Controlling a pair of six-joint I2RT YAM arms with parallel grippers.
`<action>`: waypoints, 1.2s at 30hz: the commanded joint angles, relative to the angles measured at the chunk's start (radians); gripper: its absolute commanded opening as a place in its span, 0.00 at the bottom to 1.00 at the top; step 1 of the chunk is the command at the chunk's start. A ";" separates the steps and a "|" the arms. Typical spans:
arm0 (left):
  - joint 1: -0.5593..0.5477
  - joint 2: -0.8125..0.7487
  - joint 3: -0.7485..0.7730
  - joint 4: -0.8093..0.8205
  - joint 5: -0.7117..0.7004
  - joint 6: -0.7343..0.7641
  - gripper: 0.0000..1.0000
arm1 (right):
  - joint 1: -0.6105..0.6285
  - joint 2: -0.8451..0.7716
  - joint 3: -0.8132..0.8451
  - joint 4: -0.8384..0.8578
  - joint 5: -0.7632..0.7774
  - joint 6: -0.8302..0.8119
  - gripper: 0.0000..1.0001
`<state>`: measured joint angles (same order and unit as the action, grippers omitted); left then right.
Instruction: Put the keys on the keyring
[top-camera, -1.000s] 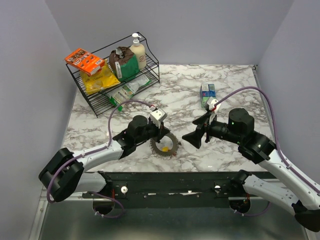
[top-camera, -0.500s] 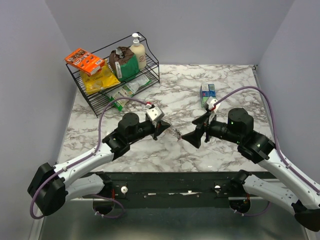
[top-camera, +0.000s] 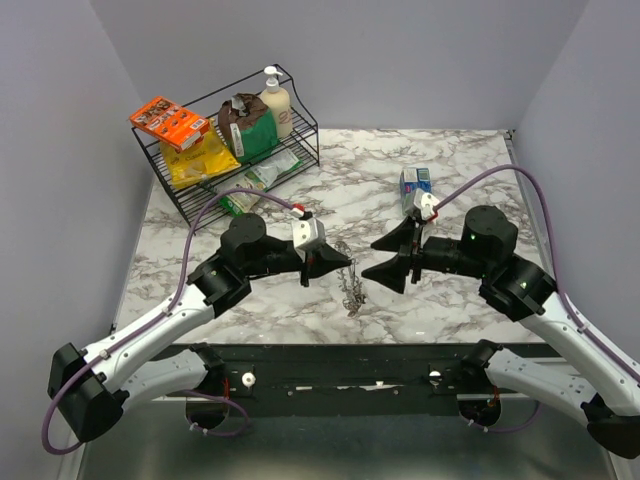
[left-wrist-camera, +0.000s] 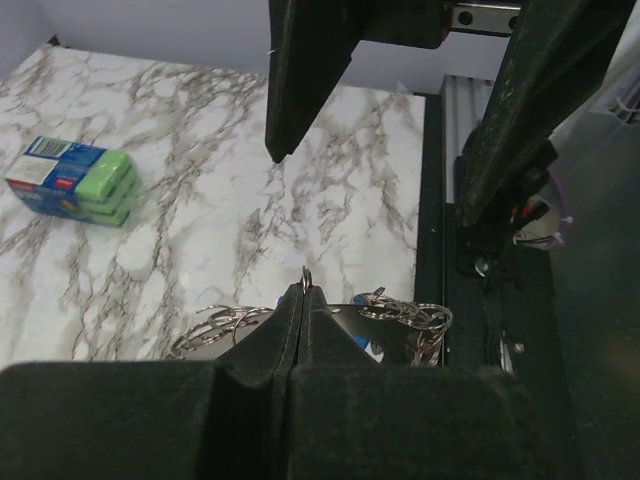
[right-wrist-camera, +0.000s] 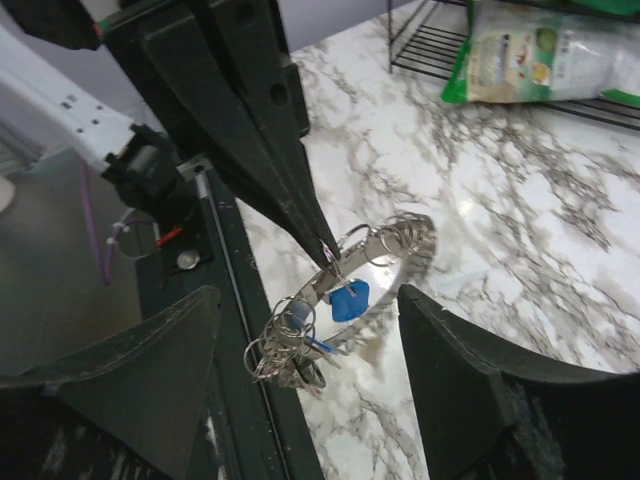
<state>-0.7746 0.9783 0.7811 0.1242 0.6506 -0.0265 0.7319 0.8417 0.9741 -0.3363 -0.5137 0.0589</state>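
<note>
The keyring (top-camera: 347, 280) is gripped at its rim by the closed left end effector (top-camera: 333, 262) and is held hanging above the middle of the bench (top-camera: 440, 312). A blue-headed key (right-wrist-camera: 348, 300) is seen hanging on it. The right end effector (top-camera: 372, 260) is held open just right of the keyring, apart from it, with the ring facing the gap between its fingers.

A white tabletop (top-camera: 470, 170) veined with grey marble sits between plain, pale lilac-grey walls (top-camera: 400, 60) at the back and on both sides. A black wire rack (top-camera: 178, 195) stands at its far left corner. Below the near edge lies a dull metal floor (top-camera: 350, 445), all under soft, even light.
</note>
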 joint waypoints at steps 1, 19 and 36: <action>-0.005 -0.038 0.040 0.031 0.144 -0.019 0.00 | 0.000 -0.016 0.041 0.036 -0.181 -0.025 0.66; -0.005 -0.039 0.064 0.172 0.205 -0.116 0.00 | 0.001 0.007 0.026 0.056 -0.293 -0.042 0.56; -0.005 -0.036 0.064 0.219 0.222 -0.161 0.00 | 0.001 0.004 -0.008 0.086 -0.207 -0.027 0.40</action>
<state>-0.7746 0.9543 0.8108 0.2695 0.8383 -0.1677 0.7319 0.8612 0.9916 -0.2802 -0.7696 0.0265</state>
